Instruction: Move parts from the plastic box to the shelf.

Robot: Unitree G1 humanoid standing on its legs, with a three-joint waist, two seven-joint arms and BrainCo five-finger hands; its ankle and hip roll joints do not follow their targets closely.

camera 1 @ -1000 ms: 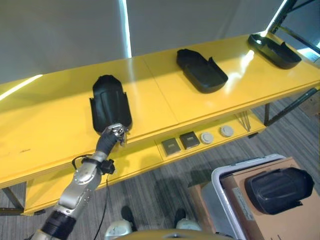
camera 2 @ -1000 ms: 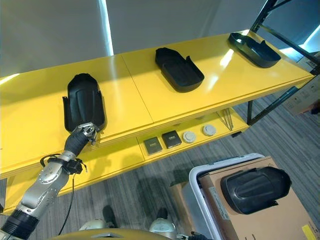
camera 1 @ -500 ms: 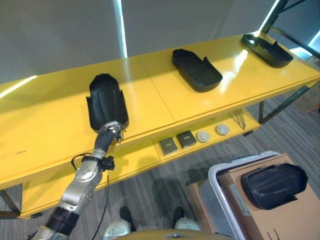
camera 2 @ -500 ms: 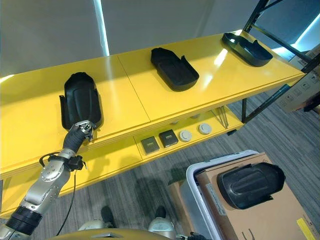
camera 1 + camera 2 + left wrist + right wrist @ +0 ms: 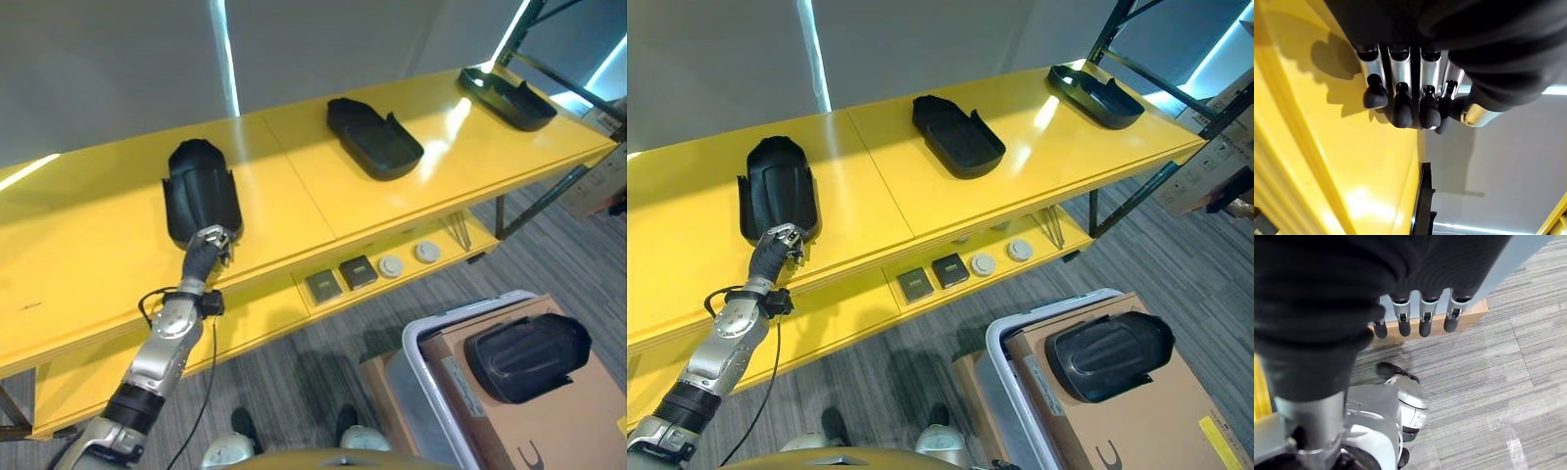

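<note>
Left eye view showed the left robot hand (image 5: pixel 208 247) at the near end of a black moulded part (image 5: pixel 199 200) lying on the yellow shelf (image 5: pixel 294 186), fingers curled together and holding nothing; whether they touched the part could not be told. Two more parts (image 5: pixel 373 139) lay further right along the shelf, and another (image 5: pixel 525 354) rested on cardboard in the plastic box (image 5: pixel 423 377) below the shelf's right end. The right robot hand (image 5: pixel 1420 313) hung over the floor, fingers relaxed. These shells looked stiff, light and smooth, likely best gripped by a raised side rim. Against the earlier frame, the camera had swung right; the hand had moved a little forward.
</note>
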